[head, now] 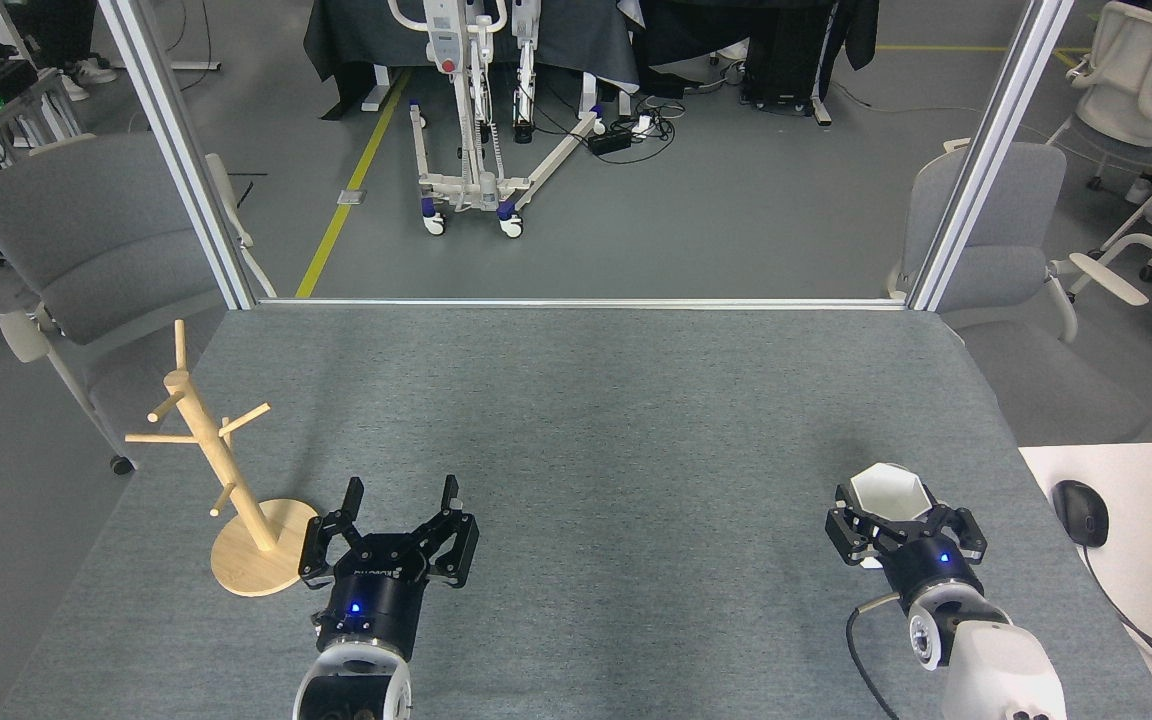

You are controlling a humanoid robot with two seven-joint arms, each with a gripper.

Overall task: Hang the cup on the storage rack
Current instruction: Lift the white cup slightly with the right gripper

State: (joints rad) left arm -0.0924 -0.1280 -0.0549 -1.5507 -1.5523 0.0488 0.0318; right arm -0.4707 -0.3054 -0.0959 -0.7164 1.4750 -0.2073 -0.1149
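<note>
Two grippers sit low over the grey table (596,420), well apart. Taking the rack (226,470) as the landmark, it stands upright at the table's left edge, its round base flat on the cloth and its pegs bare. Just right of that base the left gripper (401,497) hangs with its fingers spread wide and nothing between them. Far to the right of the rack, near the table's right edge, the right gripper (901,520) is clenched around the cup (891,492), which stands mouth up between its fingers, its hexagonal rim showing above them.
</note>
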